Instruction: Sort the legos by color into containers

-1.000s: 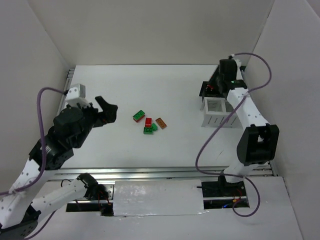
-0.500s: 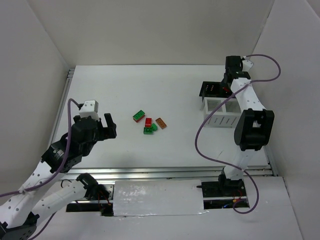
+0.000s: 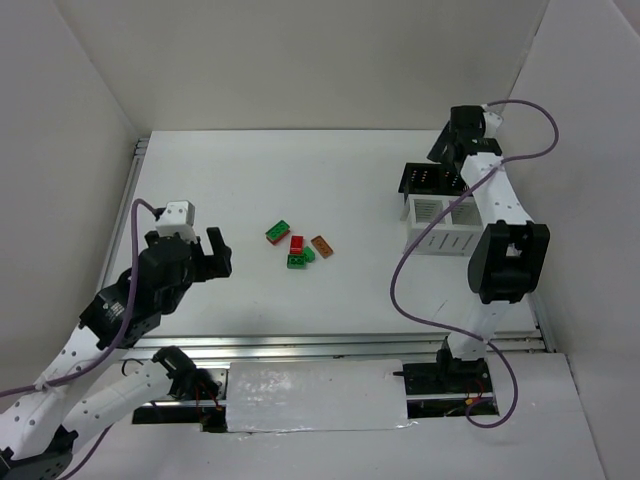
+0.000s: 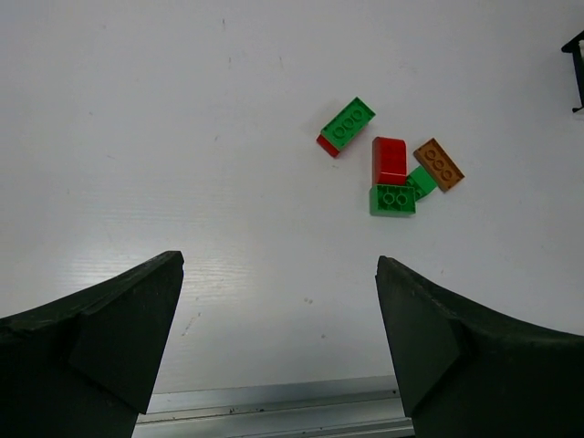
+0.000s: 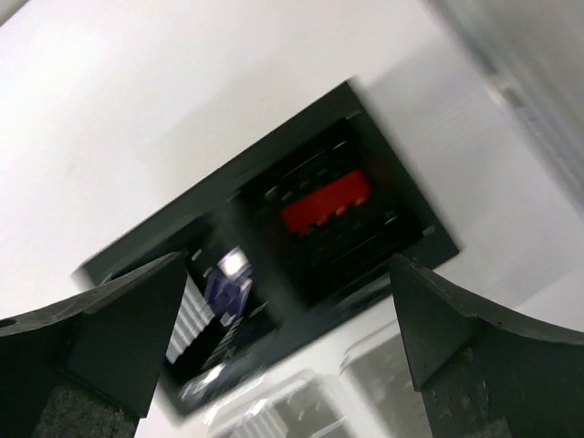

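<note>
though view is blurred, black container [image 5: 274, 155] holds red lego [image 5: 326, 203], purple lego [image 5: 224, 290].

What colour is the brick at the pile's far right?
The brick is orange-brown, clearest in the left wrist view.

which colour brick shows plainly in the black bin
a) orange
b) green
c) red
c: the right wrist view shows a red brick lying in one compartment of the black bin.
</note>
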`<state>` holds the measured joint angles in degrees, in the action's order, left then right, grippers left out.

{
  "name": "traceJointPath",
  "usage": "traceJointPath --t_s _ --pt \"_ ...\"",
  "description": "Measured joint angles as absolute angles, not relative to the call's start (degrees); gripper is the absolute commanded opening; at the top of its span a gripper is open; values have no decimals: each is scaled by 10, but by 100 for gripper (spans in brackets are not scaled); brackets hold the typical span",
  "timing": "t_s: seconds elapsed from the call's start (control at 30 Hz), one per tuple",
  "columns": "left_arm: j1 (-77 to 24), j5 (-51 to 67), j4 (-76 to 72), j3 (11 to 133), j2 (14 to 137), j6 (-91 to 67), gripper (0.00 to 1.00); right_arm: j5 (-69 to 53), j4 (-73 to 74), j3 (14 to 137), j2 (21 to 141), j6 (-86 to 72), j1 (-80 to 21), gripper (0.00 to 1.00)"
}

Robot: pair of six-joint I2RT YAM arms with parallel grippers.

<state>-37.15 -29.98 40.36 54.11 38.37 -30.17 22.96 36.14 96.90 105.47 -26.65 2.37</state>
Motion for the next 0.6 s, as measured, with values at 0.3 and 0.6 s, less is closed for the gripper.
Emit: traceJointPath --t_s 0.3,0.6 --pt "-306 -385 446 549 397 -358 100 186 315 934 970 -219 -331 98" --pt "-283 -400 451 549 383 -367 99 235 334 1006 1172 -315 -497 85"
